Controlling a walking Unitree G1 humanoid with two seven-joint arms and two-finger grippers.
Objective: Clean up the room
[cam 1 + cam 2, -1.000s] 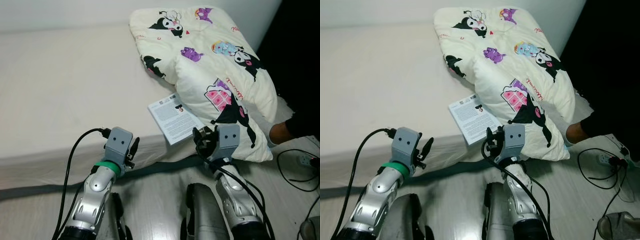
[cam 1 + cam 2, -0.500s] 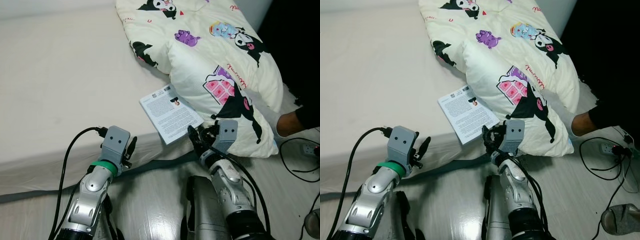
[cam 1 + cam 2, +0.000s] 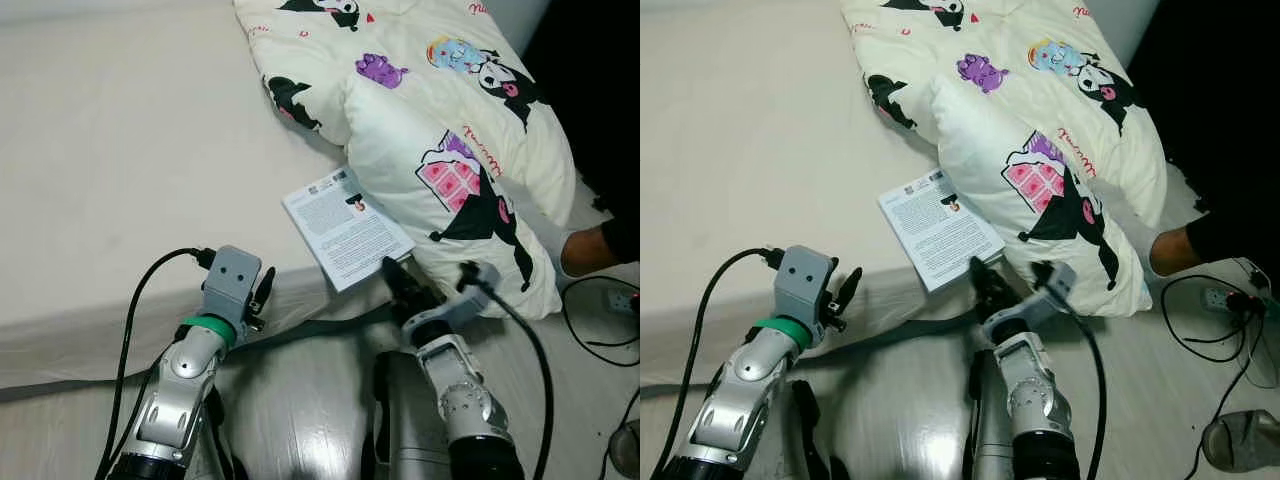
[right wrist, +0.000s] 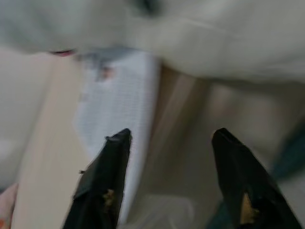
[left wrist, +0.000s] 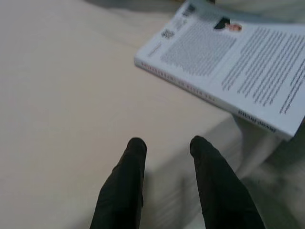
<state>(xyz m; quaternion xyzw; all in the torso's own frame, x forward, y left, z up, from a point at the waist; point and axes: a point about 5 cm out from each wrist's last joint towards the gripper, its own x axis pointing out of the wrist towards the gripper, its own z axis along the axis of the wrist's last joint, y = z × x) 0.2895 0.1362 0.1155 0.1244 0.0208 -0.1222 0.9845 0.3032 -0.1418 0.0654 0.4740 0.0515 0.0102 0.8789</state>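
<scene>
A white paperback book (image 3: 346, 227) lies back cover up near the front edge of the beige bed (image 3: 130, 170), its far corner tucked under a cream cartoon-print quilt (image 3: 440, 130). My right gripper (image 3: 395, 275) is open, its black fingers (image 4: 102, 176) reaching up toward the book's near corner; the book (image 4: 119, 109) lies just past them. My left gripper (image 3: 262, 296) hovers at the mattress edge left of the book, open and empty, with the book (image 5: 228, 67) lying ahead of its fingertips.
The quilt hangs over the bed's right corner. A person's socked foot and dark trouser leg sit at the far right. Cables and a power strip (image 3: 615, 300) lie on the pale wooden floor (image 3: 300, 400). A grey item (image 3: 1238, 440) rests on the floor at the lower right.
My right arm has rolled over and stretched its fingers toward the book's near corner. The camera tilted down and closer. The left arm barely moved.
</scene>
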